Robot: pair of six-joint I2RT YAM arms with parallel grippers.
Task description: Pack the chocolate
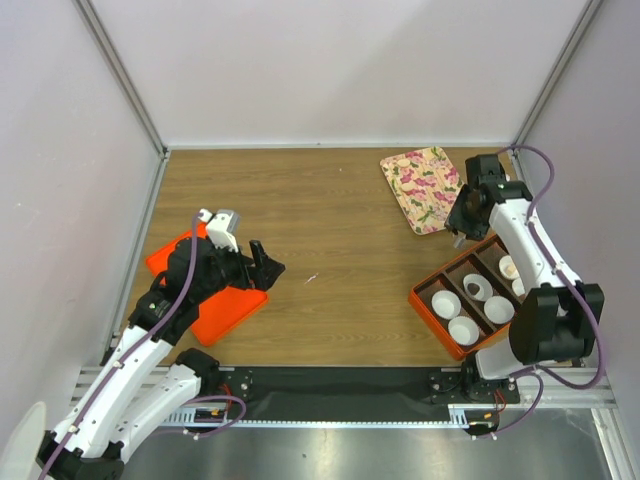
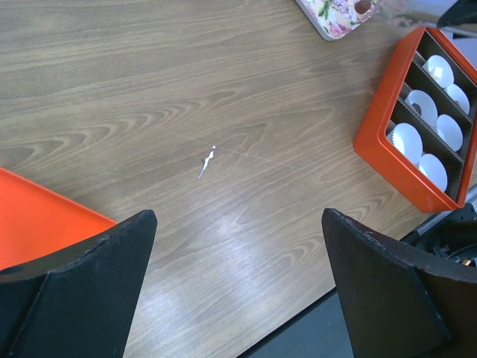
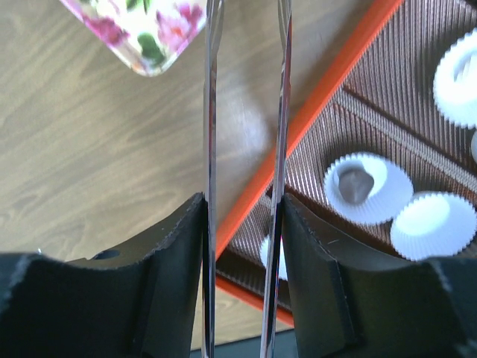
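Between floral tray (image 1: 420, 180) and orange box (image 1: 432, 320), your right jaws pinch metal tweezers (image 3: 211, 112); left jaws hang spread. Next, probably fetch a chocolate (image 2: 363, 6) from that tray for an empty cup (image 3: 434, 221).

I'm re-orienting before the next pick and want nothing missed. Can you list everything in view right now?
chocolate: two surely seen, dark brown; one in a cup, one on the floral tray
paper cups: six, white, inside the box
box: one, orange with brown dividers, table's right near side
floral tray: one, cream and pink, far right
flat tray: one, orange, left, under the left arm
scrap: one, white, mid-table
tweezers: one pair, metal, in the right gripper
left gripper: open, empty, above the table near the flat tray
right gripper: clamped on the tweezers, over the box's far edge
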